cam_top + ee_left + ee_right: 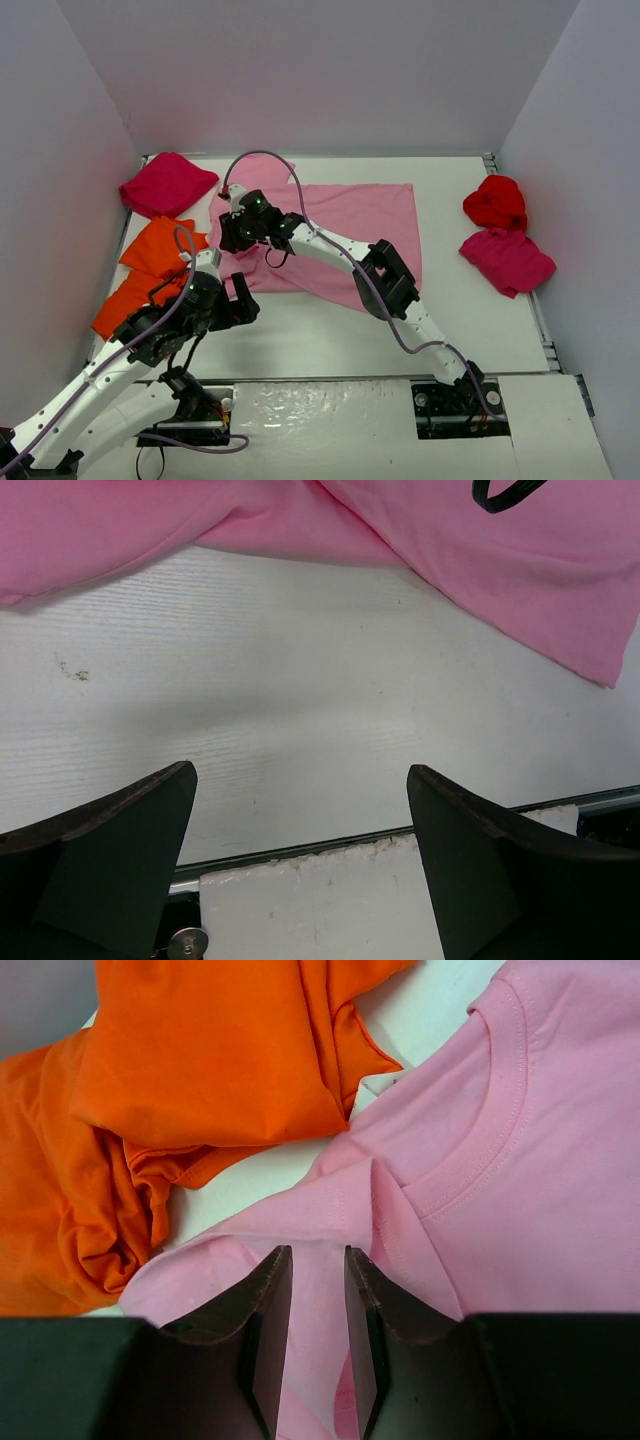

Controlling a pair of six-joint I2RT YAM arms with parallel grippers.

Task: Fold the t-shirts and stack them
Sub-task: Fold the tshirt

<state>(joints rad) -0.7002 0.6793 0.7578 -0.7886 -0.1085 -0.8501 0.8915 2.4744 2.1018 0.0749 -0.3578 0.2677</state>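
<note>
A light pink t-shirt (360, 225) lies spread across the middle of the table, its collar (470, 1150) toward the left. My right gripper (232, 235) reaches over it to its left sleeve. In the right wrist view the right gripper (318, 1260) is open only a little, with nothing in the narrow gap and the pink t-shirt (520, 1190) lying beneath. My left gripper (245, 305) hovers near the shirt's front left edge. In the left wrist view the left gripper (300, 820) is wide open over bare table, with nothing between its fingers and the pink hem (500, 570) beyond.
Two orange t-shirts (150, 265) lie crumpled at the left edge, close to the right gripper's fingers (200, 1050). A magenta t-shirt (165, 185) sits at the back left. At the right lie a red one (495, 200) and another magenta one (505, 260). White walls enclose the table (300, 330).
</note>
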